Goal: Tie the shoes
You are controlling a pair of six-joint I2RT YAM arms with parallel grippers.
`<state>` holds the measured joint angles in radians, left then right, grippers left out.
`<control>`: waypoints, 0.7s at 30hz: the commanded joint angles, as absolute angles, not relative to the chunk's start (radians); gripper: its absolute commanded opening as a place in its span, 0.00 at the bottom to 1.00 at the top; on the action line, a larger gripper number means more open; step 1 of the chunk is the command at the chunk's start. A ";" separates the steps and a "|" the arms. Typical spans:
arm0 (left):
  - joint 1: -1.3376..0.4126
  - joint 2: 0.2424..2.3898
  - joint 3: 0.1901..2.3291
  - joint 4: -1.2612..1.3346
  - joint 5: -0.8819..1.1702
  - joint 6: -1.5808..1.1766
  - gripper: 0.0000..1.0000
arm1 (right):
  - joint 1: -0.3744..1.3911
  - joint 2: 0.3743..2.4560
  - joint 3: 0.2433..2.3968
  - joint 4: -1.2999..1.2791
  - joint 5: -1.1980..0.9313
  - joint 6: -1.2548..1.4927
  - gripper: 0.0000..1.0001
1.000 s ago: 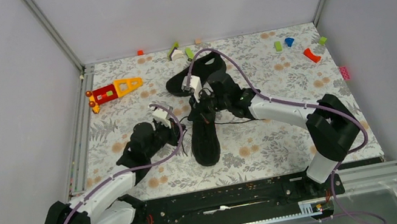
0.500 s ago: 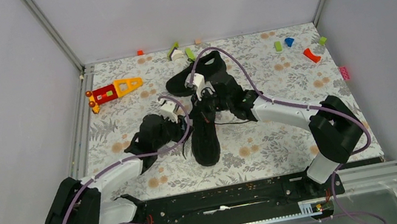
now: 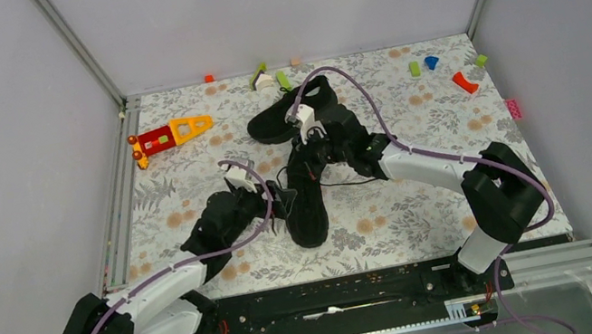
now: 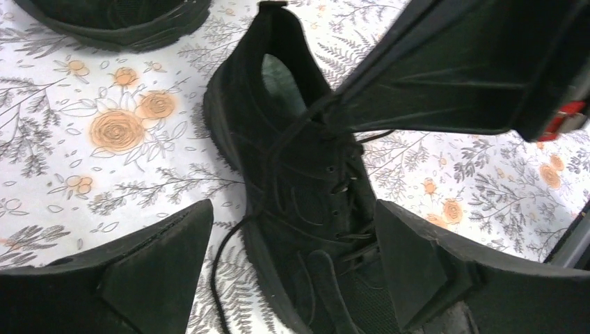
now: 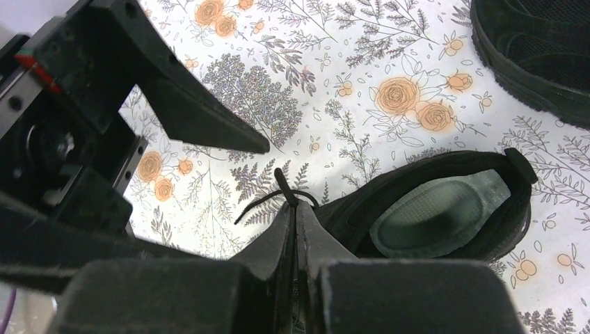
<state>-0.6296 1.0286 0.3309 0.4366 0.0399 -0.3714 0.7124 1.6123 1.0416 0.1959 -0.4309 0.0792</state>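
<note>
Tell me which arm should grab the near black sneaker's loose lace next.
Left. The left gripper hangs open and empty above the black low-top sneaker; the right gripper is shut on a thin black lace.

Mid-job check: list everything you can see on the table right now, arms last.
near shoe: one, black, mid-table, toe toward the bases
far shoe: one, black, behind the near shoe
lace: one, black, at the near shoe's collar
triangular toy: one, red-yellow-orange, far left
small blocks: about nine, mixed colours, far edge and right side
tablecloth: one, white floral
left gripper: open, over near shoe
right gripper: shut on lace
</note>
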 commanded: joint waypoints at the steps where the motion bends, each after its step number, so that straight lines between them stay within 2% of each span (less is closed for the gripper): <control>1: -0.705 1.041 0.339 0.578 -0.097 -0.364 0.95 | 0.704 1.575 1.073 0.217 -0.423 0.145 0.00; 4: -0.750 1.075 0.341 0.640 -0.164 -0.349 0.92 | 0.703 1.577 1.077 0.215 -0.427 0.159 0.00; 8: -0.779 1.155 0.378 0.686 -0.208 -0.322 0.81 | 0.702 1.576 1.078 0.215 -0.425 0.171 0.01; 13: -0.801 1.218 0.414 0.712 -0.296 -0.320 0.78 | 0.703 1.576 1.084 0.205 -0.421 0.194 0.01; 21: -0.806 1.254 0.428 0.764 -0.322 -0.342 0.72 | 0.703 1.577 1.088 0.201 -0.429 0.215 0.03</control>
